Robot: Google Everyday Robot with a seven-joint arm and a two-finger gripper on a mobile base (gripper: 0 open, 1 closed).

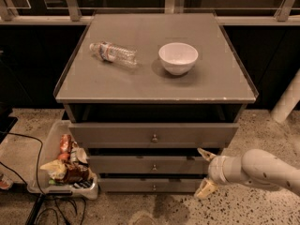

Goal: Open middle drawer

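A grey cabinet (154,83) stands in the centre of the camera view with three flat drawer fronts. The middle drawer (140,164) has one small round metal knob (154,167) and sits a little behind the top drawer's front. My gripper (204,172) is at the lower right, just off the middle drawer's right end, well to the right of the knob. Its two pale fingers (205,154) are spread apart, one above the other, with nothing between them. The white arm (262,170) reaches in from the right edge.
A clear plastic water bottle (113,54) lies on the cabinet top beside a white bowl (178,57). The top drawer (153,135) juts out slightly. A clear bin of snack packets (65,165) sits on the floor at the left, with black cables (28,205) near it.
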